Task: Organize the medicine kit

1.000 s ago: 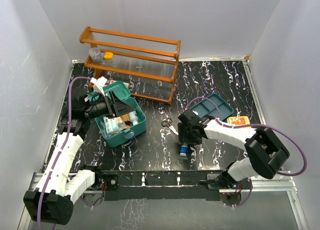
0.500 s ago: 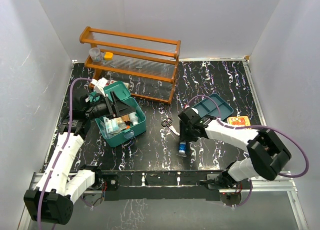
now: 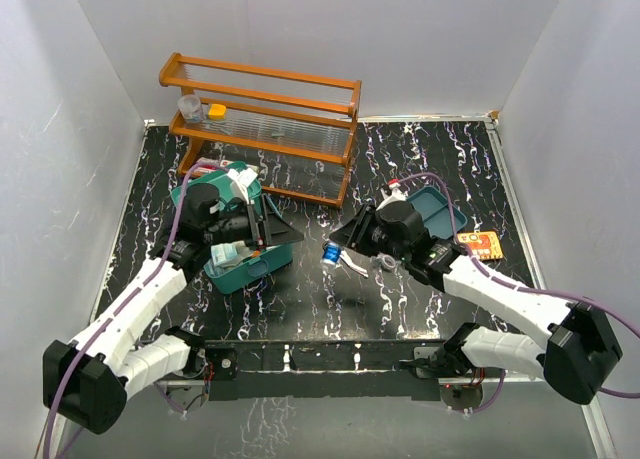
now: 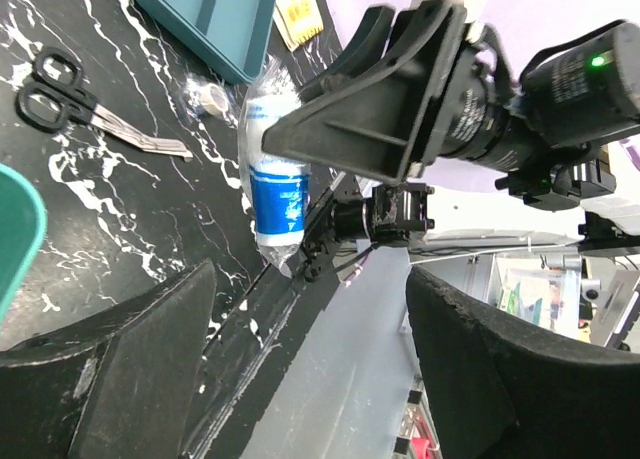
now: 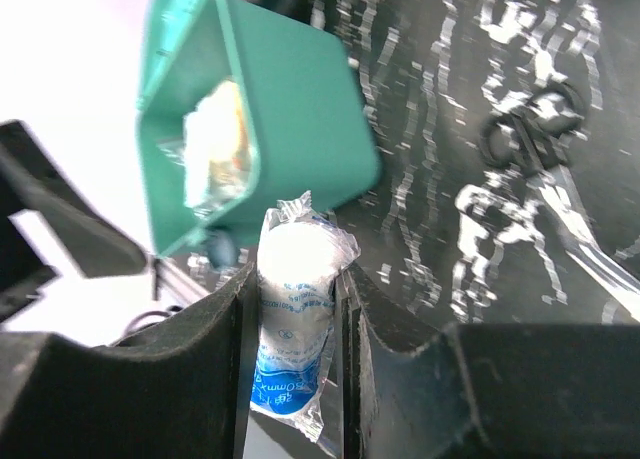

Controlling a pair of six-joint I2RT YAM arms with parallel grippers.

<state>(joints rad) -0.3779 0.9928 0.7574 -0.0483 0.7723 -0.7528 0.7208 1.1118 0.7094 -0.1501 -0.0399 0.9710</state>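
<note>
Medicine kit partly hidden behind left arm; contents unclear

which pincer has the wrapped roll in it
The right pincer, shut on the blue-labelled wrapped roll; the left pincer stands open and empty.

Left gripper spread wide — right gripper pinching wrapped roll.

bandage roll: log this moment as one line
right end effector: shut on wrapped bandage roll, lifted | left end effector: open, empty | medicine kit: open, items inside
</note>
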